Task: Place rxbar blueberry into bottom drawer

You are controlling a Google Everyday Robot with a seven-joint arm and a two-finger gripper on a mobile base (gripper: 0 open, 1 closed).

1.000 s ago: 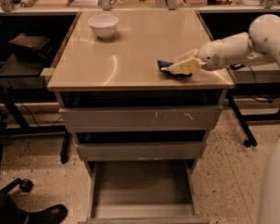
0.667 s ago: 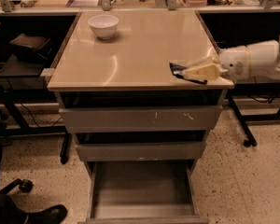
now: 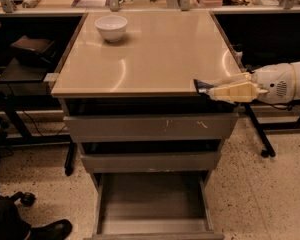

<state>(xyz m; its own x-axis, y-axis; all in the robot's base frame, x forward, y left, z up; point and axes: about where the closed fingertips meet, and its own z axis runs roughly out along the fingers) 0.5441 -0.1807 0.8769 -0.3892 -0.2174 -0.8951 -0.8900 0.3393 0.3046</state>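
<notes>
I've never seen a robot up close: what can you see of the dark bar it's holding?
The bar is small, flat and dark blue. Only one end shows, poking out of the cream gripper, whose jaws are shut on it. It's held roughly level at the front right corner of the cabinet top; whether it touches that, I can't tell.

Glossy cabinet top (image 3: 155,54); grey metal bottom drawer (image 3: 152,199); plastic gripper (image 3: 216,91) (front-right edge).
</notes>
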